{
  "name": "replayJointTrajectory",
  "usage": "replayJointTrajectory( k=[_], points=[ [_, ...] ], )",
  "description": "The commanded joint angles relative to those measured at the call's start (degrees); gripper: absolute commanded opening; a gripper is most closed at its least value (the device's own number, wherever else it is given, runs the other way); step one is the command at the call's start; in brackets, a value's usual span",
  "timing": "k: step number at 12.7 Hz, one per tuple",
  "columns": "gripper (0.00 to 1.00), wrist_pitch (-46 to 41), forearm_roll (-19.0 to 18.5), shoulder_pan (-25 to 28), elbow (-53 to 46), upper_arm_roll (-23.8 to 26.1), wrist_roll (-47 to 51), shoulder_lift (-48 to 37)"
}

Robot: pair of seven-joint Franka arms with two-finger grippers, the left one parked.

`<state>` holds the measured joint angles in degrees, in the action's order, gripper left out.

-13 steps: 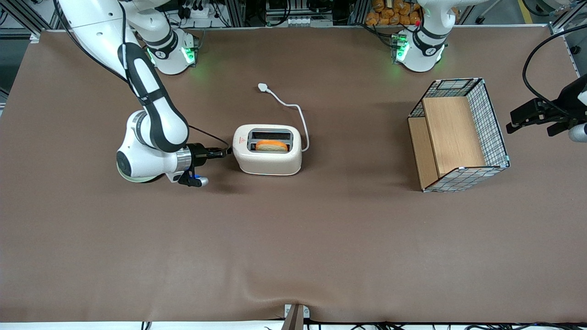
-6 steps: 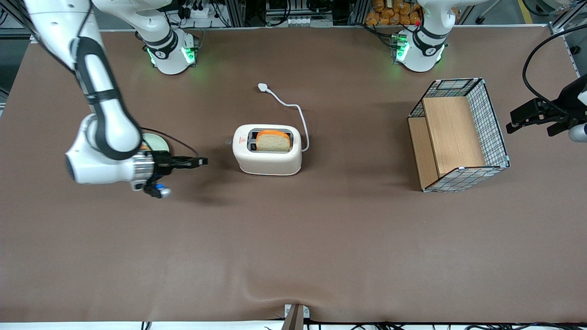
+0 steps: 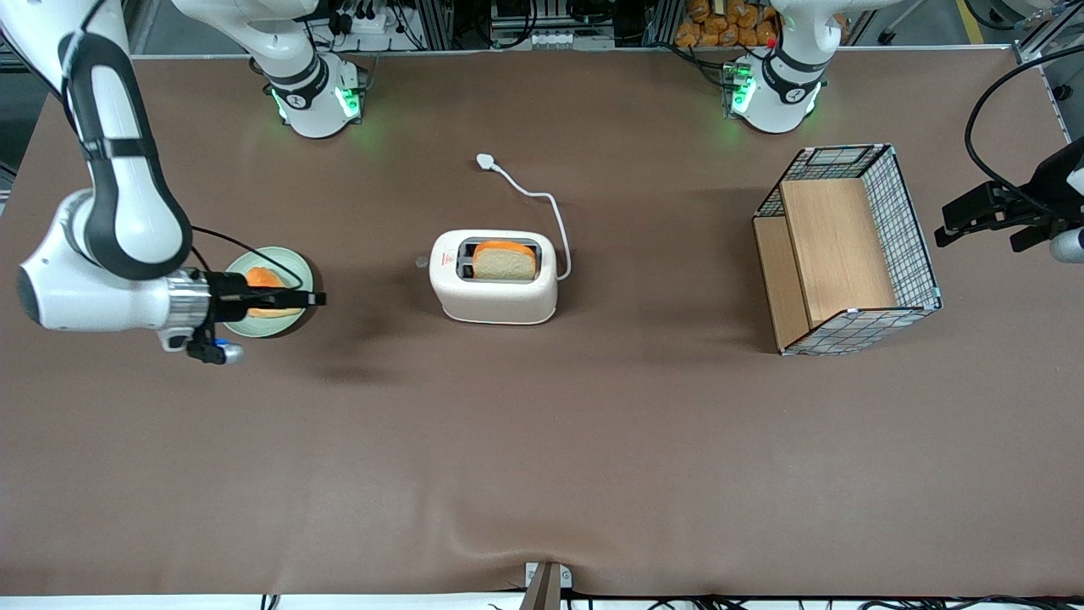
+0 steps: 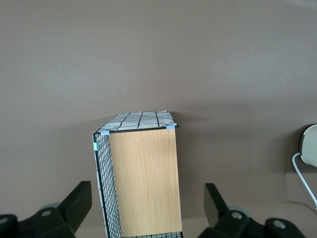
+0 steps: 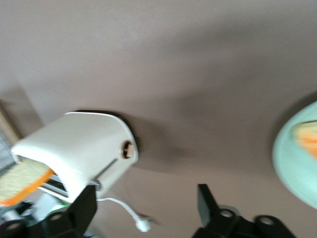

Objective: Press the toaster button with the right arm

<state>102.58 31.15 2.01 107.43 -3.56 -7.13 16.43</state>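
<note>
Front view: the right arm point(image 3: 110, 229) holds its slim black hand point(image 3: 309, 298) tilted steeply downward above a pale green plate point(image 3: 292, 263), fingertips pointing toward the toaster point(image 3: 494, 288) and well apart from it. In the right wrist view the two black fingers point(image 5: 205, 201) stand wide apart with nothing between them. The plate sits on the brown table point(image 3: 542, 440) toward the working arm's end and carries an orange-crusted piece of bread point(image 3: 264, 276), partly covered by the hand.

The cream-white toaster stands near the middle of the table, with a slice of bread point(image 3: 504, 259) standing up out of one slot. The toaster button point(image 3: 421, 263) is a small pale knob on the short end that faces the hand; in the right wrist view it shows as a round knob point(image 5: 127, 149) on that end, untouched. A white cord point(image 3: 546, 212) curls from the toaster's other end to a plug point(image 3: 484, 160) lying farther from the front camera.

Toward the parked arm's end stands a wire basket point(image 3: 847, 250) with wooden panels inside.
</note>
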Motion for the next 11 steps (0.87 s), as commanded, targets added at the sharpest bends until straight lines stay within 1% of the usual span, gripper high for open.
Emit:
replayJointTrajectory(
  k=[1, 2, 4, 5, 6, 8, 9, 10, 11],
  points=[
    [1.00, -0.3, -9.8, -0.3, -0.3, 0.9, 0.1, -5.7],
    [1.00, -0.6, -13.2, -0.6, -1.5, 0.9, -0.2, -6.7],
    [1.00, -0.6, -21.2, -1.4, -4.0, 0.8, -0.8, -8.2],
    [1.00, -0.6, -24.1, -2.4, -5.2, 0.8, -0.8, -9.0],
    [1.00, -0.7, -25.9, -3.5, -6.0, 0.8, -0.9, -9.8],
    [1.00, -0.8, -27.9, -5.4, -6.7, 0.7, -0.9, -11.6],
    [1.00, -0.9, -28.9, -7.3, -7.0, 0.7, -1.0, -11.8],
    [1.00, -2.3, -28.9, -8.5, -7.7, 0.9, -1.0, -12.3],
    [1.00, -4.6, -28.9, -8.6, -9.0, 0.9, -0.9, -12.9]
  ],
)
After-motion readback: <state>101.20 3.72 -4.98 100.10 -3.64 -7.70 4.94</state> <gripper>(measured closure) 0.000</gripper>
